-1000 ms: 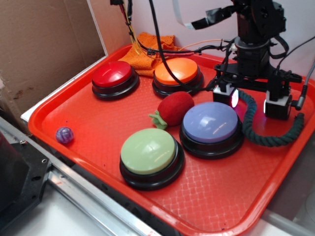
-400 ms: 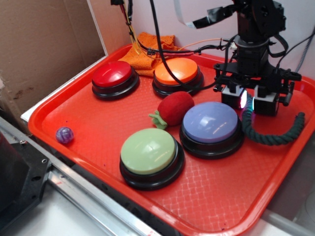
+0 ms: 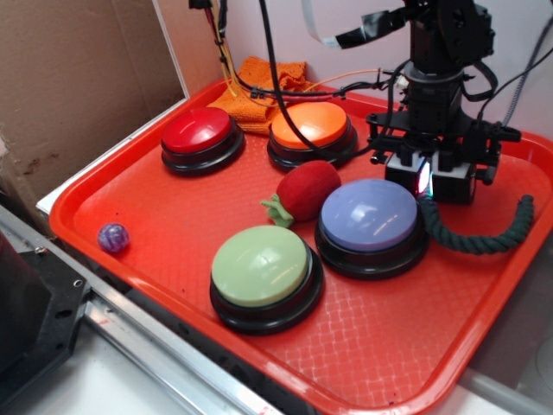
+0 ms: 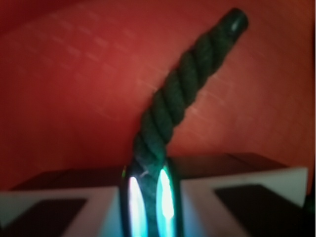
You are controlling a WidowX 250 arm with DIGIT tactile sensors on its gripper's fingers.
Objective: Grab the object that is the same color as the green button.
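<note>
Exterior: gripper [image 3: 429,183] pinches one end of green rope [image 3: 479,238], right of lavender button [image 3: 370,216], far right from green button [image 3: 260,264]. You risk dragging the free end across the tray [image 3: 173,216].

Wrist: fingers [image 4: 129,197] squeeze rope [image 4: 175,106] near its end; lift fast and it may slip.

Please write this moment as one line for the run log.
phase: grasp | gripper: shut on rope | rope end: between fingers | rope rest: on tray, right of blue button | green button: untouched
</note>
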